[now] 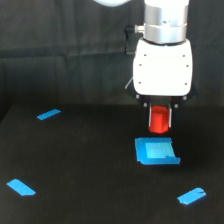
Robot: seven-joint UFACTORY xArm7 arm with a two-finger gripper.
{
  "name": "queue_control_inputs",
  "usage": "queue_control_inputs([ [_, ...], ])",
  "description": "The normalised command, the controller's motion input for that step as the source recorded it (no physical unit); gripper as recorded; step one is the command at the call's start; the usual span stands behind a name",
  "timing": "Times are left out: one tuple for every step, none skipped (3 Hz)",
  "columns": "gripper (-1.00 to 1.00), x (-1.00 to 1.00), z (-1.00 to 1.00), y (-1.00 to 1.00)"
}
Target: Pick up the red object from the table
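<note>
Black cloth hangs behind the table, above which the gripper clamps the red object upright between its fingers, directly over the blue square piece and seemingly clear of it.

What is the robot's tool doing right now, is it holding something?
Tool: closed on the red object, held above the blue square piece.

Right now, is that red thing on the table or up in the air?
In the air: the red object sits clamped in the gripper, above the blue square on the table.
</note>
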Motion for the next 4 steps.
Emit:
queue_control_inputs([
  [-0.99, -0.14, 0.46, 0.25],
  [-0.86, 0.00, 0.25, 0.15],
  [-1.00, -0.01, 0.18, 0.05],
  [-0.91, -0.11, 0.04, 0.01],
])
